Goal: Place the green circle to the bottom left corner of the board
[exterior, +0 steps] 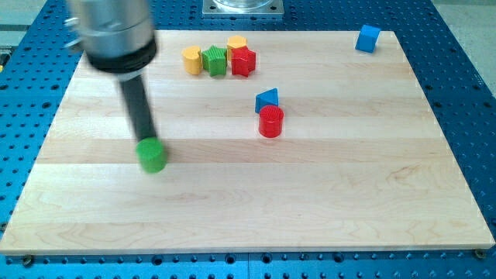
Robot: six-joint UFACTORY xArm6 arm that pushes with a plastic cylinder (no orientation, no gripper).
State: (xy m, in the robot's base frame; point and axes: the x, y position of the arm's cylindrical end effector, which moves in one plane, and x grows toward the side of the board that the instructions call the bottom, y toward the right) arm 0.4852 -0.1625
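In the camera view, the dark rod is seen coming down from the view's upper left, and my tip [146,139] is placed directly against the upper edge of the green circle [153,155]. No pincer is fitted, so nothing can be said of wide or narrow jaws: the rod simply ends in the tip, and nothing is held, only touched from the side toward the view's top.

The green circle lies just below the tip, on the left half of the board [325,209], roughly midway between the board's top and bottom edges. The task is judged to be partly done at most: the bottom left corner is well below the tip and further to the view's left, and a stretch of bare wood is left between the circle and that corner. A push downward and leftward is judged to be what remains.

Well to the tip's upper right, a cluster is formed by a yellow block [191,60], a green star-like block [215,60], a second yellow block [237,45] and a red block [243,61]. To the tip's right, a blue triangle [267,99] touches a red cylinder [270,122]. Far to the upper right a blue cube [368,38] is seen. None of these is judged to obstruct the remaining path.
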